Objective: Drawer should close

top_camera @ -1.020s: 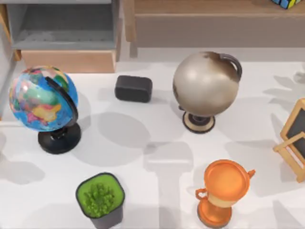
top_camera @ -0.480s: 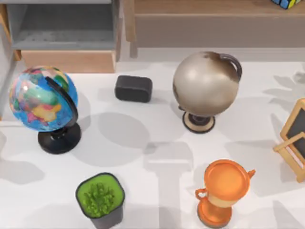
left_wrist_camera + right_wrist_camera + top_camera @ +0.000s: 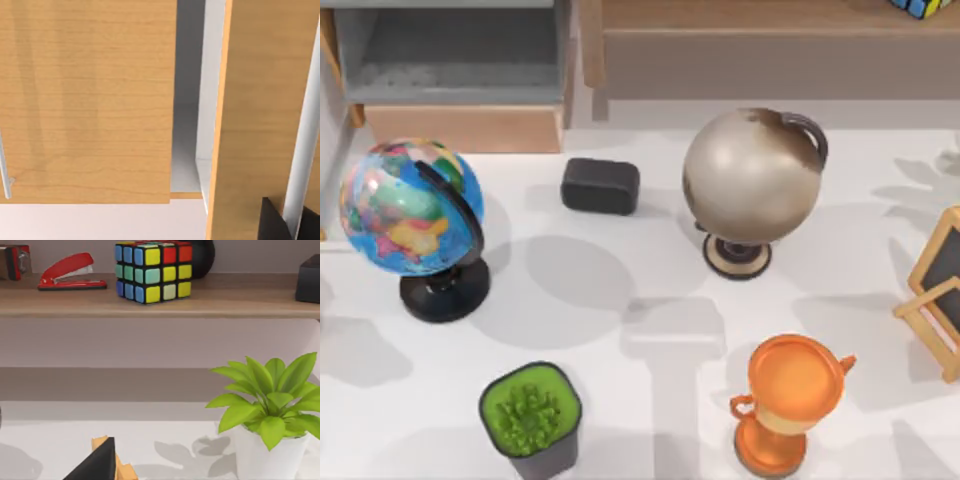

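At the far left corner of the desk the drawer stands pulled out, its light-wood front facing me and its long axis running left to right. I judge the risk to be a push landing off-centre, skewing it in its runners, or an arm clipping the colourful globe just in front. My left wrist view faces wood panels close up; whether either arm's fingers are spread, I cannot tell.

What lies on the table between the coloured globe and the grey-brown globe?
In the top view, a small black box lies between the coloured globe and the grey-brown globe, nearer the open drawer.
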